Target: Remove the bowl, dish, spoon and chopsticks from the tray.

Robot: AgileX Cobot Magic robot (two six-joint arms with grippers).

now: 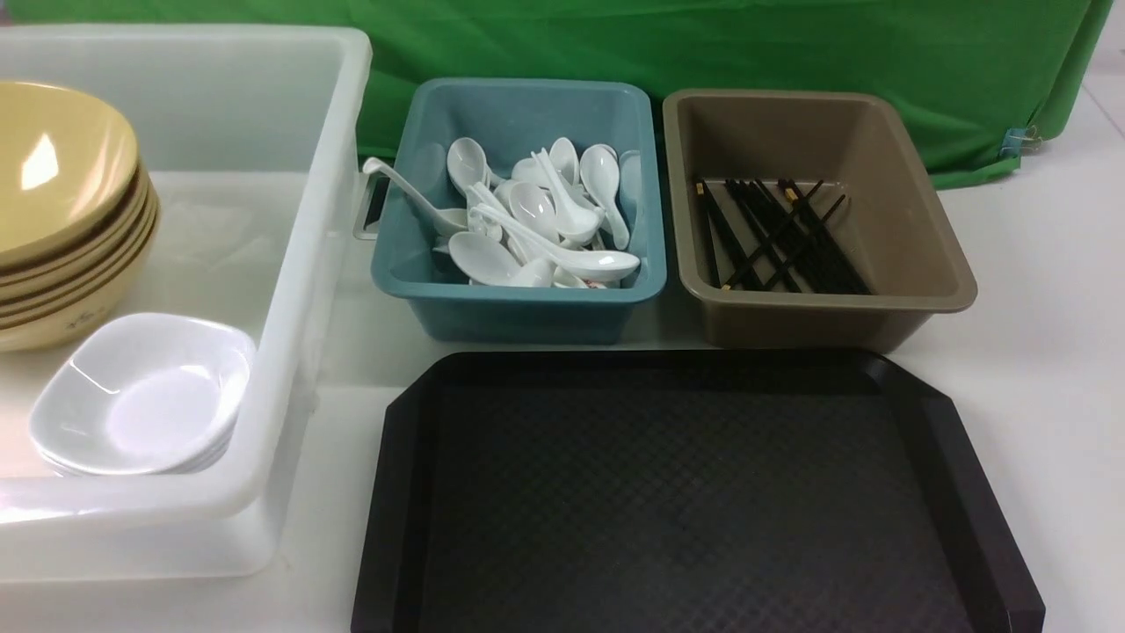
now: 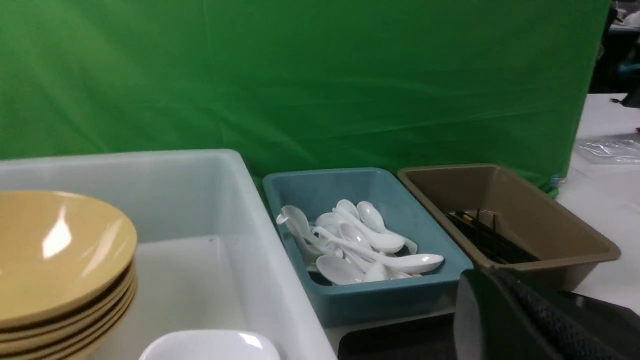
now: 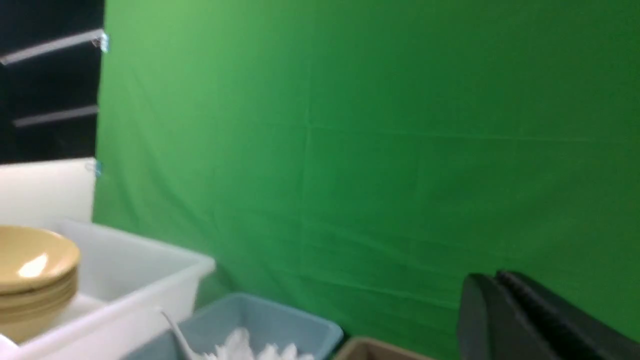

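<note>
Zero items left on tray (image 1: 694,492); bare, flat on counter (image 1: 1037,352). Sorted by type so each kind has one bin: bowl (image 1: 53,167) tops yellow stack in white bin (image 1: 290,290), beside white square dishes (image 1: 145,391); spoon among heap in teal tub (image 1: 518,308); chopsticks (image 1: 778,237) lying crossed in brown tub (image 1: 826,308). Left gripper (image 2: 505,320) and right gripper (image 3: 505,320) both closed, holding nothing, pulled back above bins. Looks done.

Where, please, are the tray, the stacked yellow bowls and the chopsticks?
tray (image 1: 685,492): front view, bare textured floor.
yellow bowls (image 1: 61,167): front view, top bowl's inside.
chopsticks (image 1: 773,237): front view, middle of the bundle.
</note>
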